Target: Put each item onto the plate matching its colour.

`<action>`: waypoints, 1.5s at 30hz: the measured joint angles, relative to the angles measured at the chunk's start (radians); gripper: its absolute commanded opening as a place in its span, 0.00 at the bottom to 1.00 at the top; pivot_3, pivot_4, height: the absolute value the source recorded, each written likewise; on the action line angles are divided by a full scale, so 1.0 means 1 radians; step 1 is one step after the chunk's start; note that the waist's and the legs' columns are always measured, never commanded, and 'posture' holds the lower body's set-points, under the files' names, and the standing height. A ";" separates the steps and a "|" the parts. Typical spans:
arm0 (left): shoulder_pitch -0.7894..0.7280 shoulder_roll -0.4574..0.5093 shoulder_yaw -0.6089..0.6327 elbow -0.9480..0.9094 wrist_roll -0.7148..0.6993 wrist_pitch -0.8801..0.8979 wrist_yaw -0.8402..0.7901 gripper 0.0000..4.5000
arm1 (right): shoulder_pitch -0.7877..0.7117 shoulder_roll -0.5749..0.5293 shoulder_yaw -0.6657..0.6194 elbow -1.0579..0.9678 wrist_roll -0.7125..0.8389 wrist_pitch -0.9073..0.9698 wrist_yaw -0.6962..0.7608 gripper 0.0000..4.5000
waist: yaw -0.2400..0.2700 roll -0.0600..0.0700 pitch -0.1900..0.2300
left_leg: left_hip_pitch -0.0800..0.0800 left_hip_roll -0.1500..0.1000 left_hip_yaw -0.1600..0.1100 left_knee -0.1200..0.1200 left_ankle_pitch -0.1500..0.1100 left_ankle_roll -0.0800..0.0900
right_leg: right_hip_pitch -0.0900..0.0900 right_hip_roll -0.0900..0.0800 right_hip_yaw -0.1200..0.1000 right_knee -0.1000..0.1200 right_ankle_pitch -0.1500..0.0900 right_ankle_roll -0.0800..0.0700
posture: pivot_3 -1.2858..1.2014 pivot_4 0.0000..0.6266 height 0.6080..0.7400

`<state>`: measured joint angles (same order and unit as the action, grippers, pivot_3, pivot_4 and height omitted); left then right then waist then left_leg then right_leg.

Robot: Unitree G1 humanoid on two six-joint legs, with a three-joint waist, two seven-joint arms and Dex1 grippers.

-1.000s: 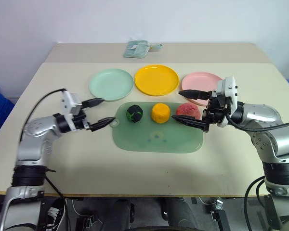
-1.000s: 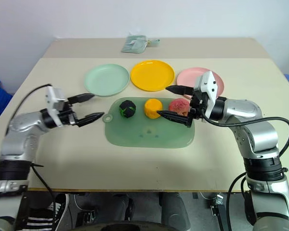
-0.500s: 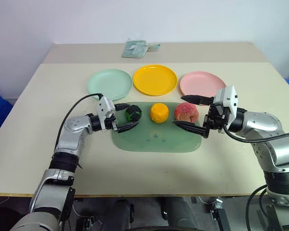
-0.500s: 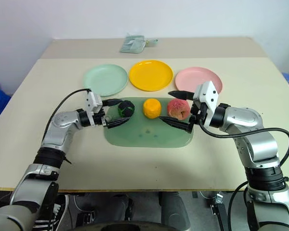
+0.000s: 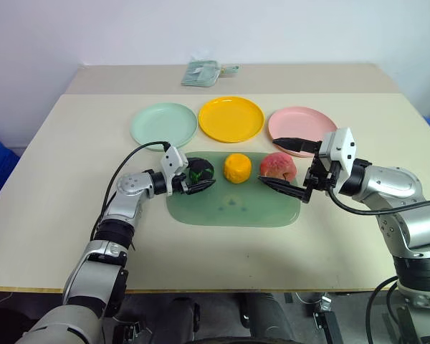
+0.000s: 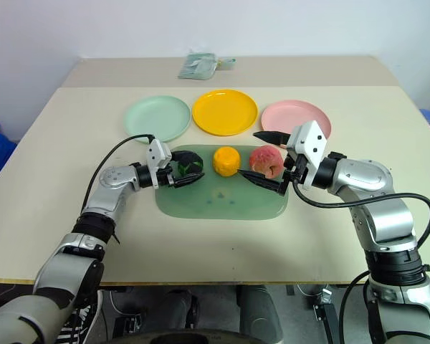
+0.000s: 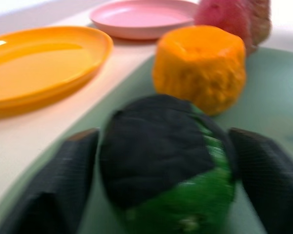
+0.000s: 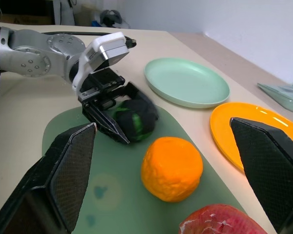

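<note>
Left gripper (image 5: 194,178) clasps knobbly (green-black) ball (image 5: 200,170)

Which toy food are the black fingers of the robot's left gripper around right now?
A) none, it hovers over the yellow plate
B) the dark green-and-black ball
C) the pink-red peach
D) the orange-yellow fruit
B: the left gripper has a finger on each side of the dark green-and-black ball, which sits on the green board.
</note>
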<state>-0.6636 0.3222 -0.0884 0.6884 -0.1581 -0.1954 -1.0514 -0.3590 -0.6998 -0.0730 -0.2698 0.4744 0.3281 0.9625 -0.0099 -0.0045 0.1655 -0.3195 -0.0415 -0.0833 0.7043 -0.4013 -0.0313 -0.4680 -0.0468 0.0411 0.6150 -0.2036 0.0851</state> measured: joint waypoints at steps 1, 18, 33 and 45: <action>0.000 -0.001 0.000 0.002 0.007 -0.011 0.010 0.44 | 0.000 0.000 0.000 0.000 0.000 -0.002 -0.002 1.00 | 0.000 0.000 0.000 | 0.000 0.000 0.000 0.000 0.000 0.000 | 0.000 0.000 0.000 0.000 0.000 0.000 | 0.52 0.24 1.00; -0.307 0.012 0.269 0.300 -0.029 -0.052 0.541 0.44 | -0.183 0.155 0.011 0.131 -0.102 -0.007 -0.251 1.00 | -0.002 0.000 0.000 | -0.001 0.000 0.000 0.005 0.000 -0.001 | 0.000 0.000 0.001 0.001 0.002 0.003 | 0.52 0.24 1.00; -0.383 0.003 0.341 0.569 -0.044 -0.048 0.622 0.86 | -0.206 0.192 0.049 0.182 -0.177 0.000 -0.310 1.00 | -0.007 0.000 0.000 | -0.017 -0.010 -0.002 0.012 -0.001 0.002 | -0.012 -0.004 0.000 0.001 0.002 0.003 | 0.52 0.24 1.00; -0.372 0.046 0.333 0.439 -0.061 -0.075 0.312 0.99 | -0.177 0.191 0.059 0.112 -0.143 0.040 -0.247 1.00 | -0.006 0.000 0.000 | -0.018 -0.013 -0.002 0.013 0.001 0.003 | -0.012 -0.008 0.000 0.004 0.003 0.004 | 0.52 0.24 1.00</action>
<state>-1.0357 0.3684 0.2444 1.1274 -0.2194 -0.2701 -0.7394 -0.5355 -0.5093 -0.0138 -0.1580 0.3315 0.3684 0.7159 -0.0160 -0.0050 0.1656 -0.3373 -0.0542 -0.0854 0.7175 -0.4000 -0.0278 -0.4796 -0.0545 0.0407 0.6186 -0.2002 0.0894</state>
